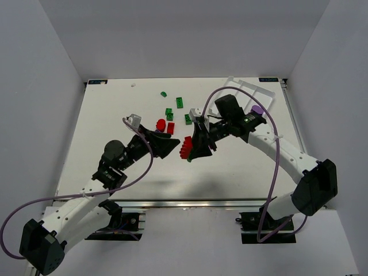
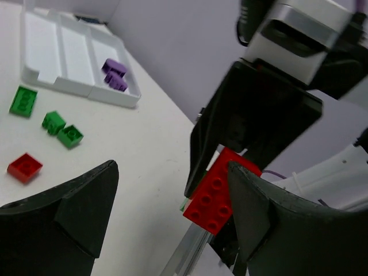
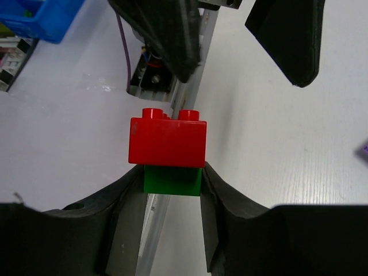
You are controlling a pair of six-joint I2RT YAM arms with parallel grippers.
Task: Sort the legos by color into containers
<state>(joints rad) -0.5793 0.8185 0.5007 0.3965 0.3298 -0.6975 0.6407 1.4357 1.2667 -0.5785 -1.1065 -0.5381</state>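
Two grippers met above the middle of the table. Left gripper (image 1: 171, 145): jaws apart, still short of the red brick (image 3: 167, 142), not visibly clamped on it. Right gripper (image 1: 195, 148): clenched on the green brick (image 3: 172, 180), which was stuck beneath the red one; the pair hung clear of the table.

Step in hand, as I judged it: pull the two colours apart. To do it well, the left fingers should close squarely on the red brick's sides only, clear of the green. They should then peel it off with a slight tilt rather than a straight tug, with the right grip firm.

Tray (image 2: 69, 52) lay far right, with purple bricks (image 2: 115, 75) in an outer compartment. Loose green bricks (image 2: 53, 122) lay left of it.
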